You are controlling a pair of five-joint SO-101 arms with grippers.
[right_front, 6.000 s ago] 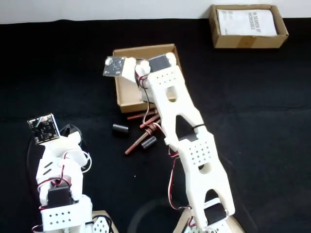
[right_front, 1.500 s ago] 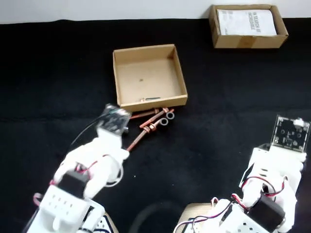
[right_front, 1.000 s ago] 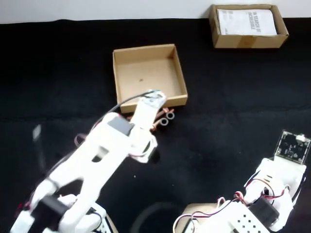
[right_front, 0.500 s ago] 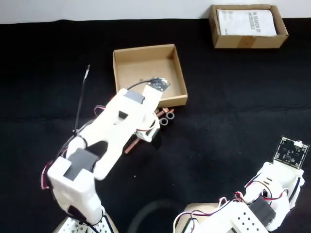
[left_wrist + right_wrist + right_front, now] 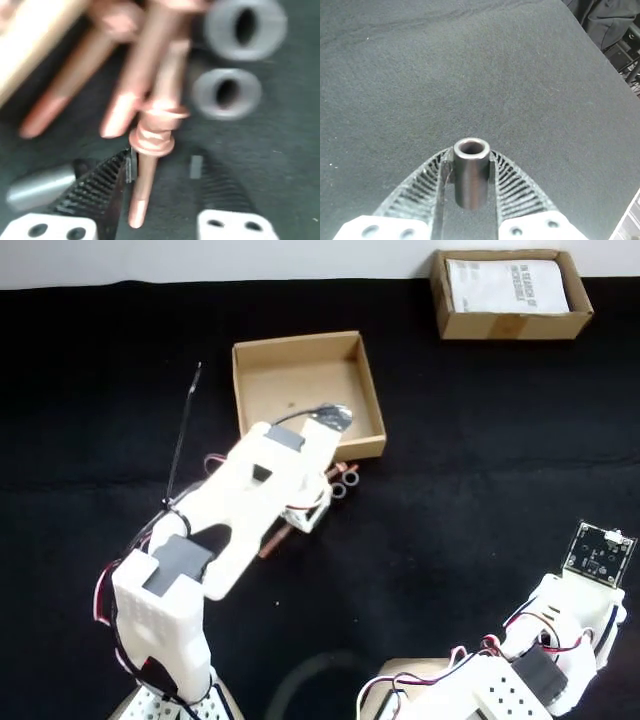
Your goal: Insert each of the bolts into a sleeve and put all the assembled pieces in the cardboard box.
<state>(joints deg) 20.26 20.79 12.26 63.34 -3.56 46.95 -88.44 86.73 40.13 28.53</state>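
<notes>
left gripper (image 5: 160,167) is partly open and closing, clamping nothing. one copper bolt (image 5: 150,145) lies between its fingers, flanged head just past the fingertips, shank running back close along one toothed finger (image 5: 112,192); i can't tell if they touch. two more bolts (image 5: 65,95) lie just ahead of the tips and off to that same side, fanned out and crowding the first. two grey sleeves (image 5: 227,92) lie ahead on the other finger's side, bores facing the camera, one beyond the other and just apart, both loose on the black cloth (image 5: 280,150)

right gripper (image 5: 471,156) is narrowed onto a dark sleeve (image 5: 471,180), pinched between both ribbed fingers with its open bore pointing out past the tips, over bare cloth

from the high view the left arm (image 5: 250,500) stretches out so its wrist covers the near wall of the cardboard box (image 5: 240,400). the gripper end is beside the bolt pile, just outside that wall. the box floor i can see is bare brown with one small dark speck; the near strip is hidden by the arm. a second cardboard box (image 5: 445,300), far from both grippers at the table's back corner, holds a white printed sheet (image 5: 505,285)
</notes>
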